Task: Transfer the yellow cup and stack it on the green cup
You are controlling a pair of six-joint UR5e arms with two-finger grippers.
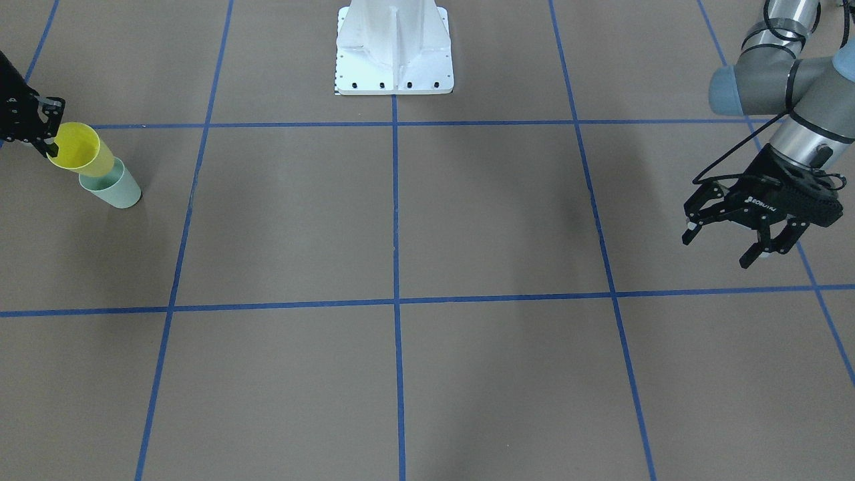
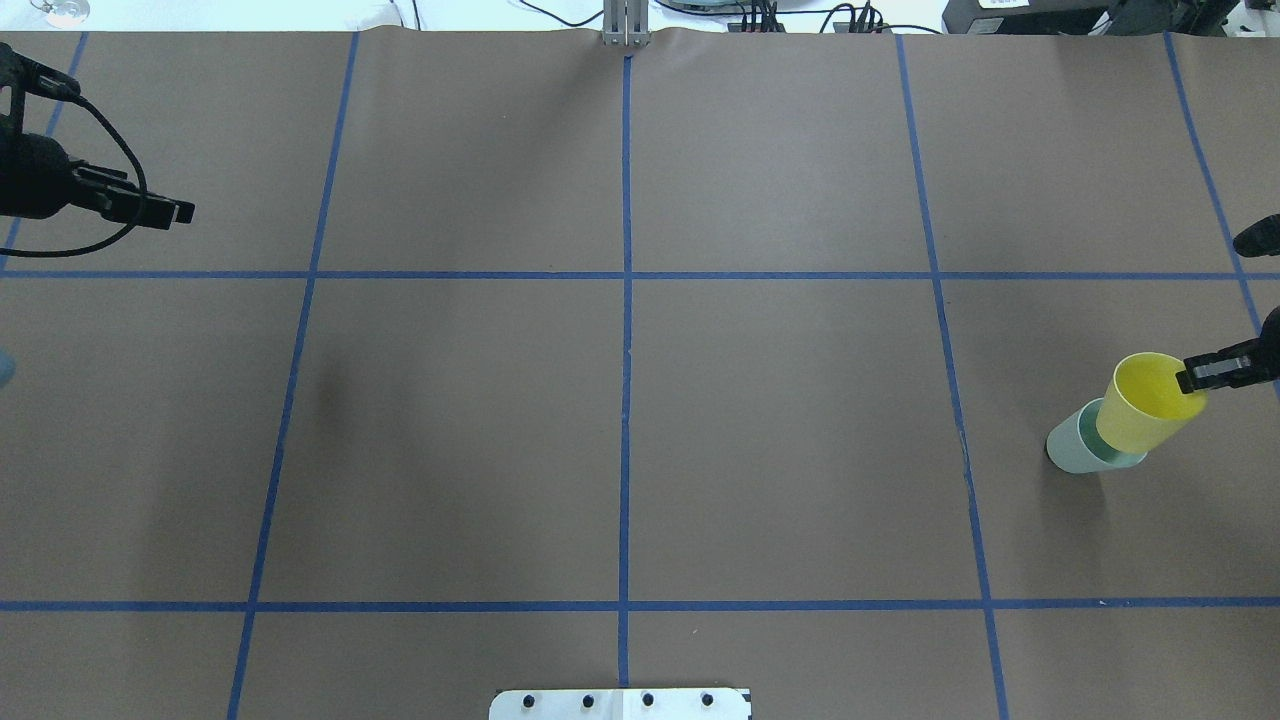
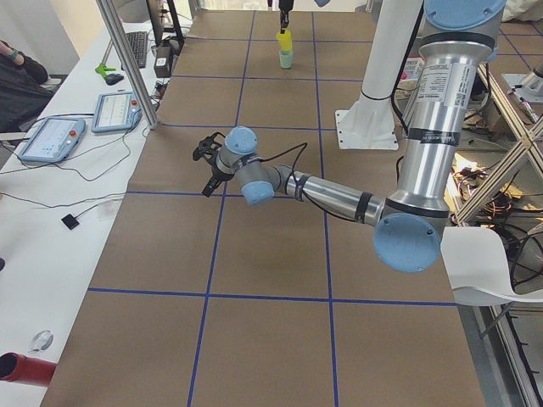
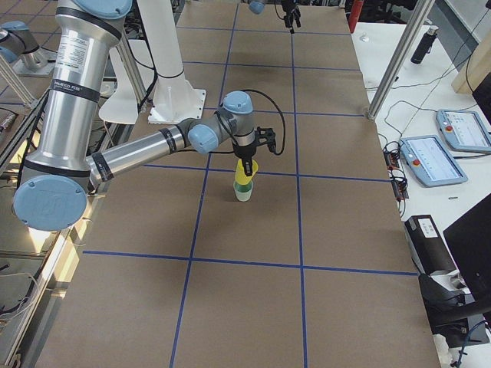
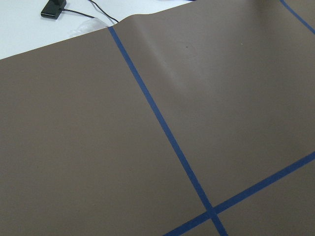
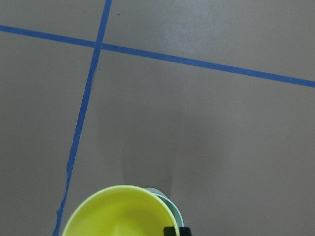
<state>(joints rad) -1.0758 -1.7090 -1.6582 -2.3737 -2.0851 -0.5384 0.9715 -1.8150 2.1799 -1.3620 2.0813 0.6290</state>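
Exterior front-facing view: the brown table [image 1: 467, 220] fills the picture, crossed by a grid of blue tape lines [image 1: 395, 267]. The robot's white base [image 1: 394, 47] is bolted at its far edge. The left arm [image 1: 788, 73] reaches in over the picture's right side, well apart from both cups. Its left gripper [image 1: 718, 248] hangs above the bare surface with the jaws spread wide and nothing between them. White lettering on the gripper body reads ROBOTIQ [image 1: 761, 204], seen upside down.

At the opposite side of the table, the right gripper [image 1: 48, 139] pinches the rim of the yellow cup [image 1: 80, 150], one finger inside the mouth and one outside. The cup is tilted, its mouth leaning toward the gripper and its base set into the mouth of the green cup [image 1: 113, 187], which stands upright on the table. How deep the base sits cannot be told. Both cups are plain, with no print or label.
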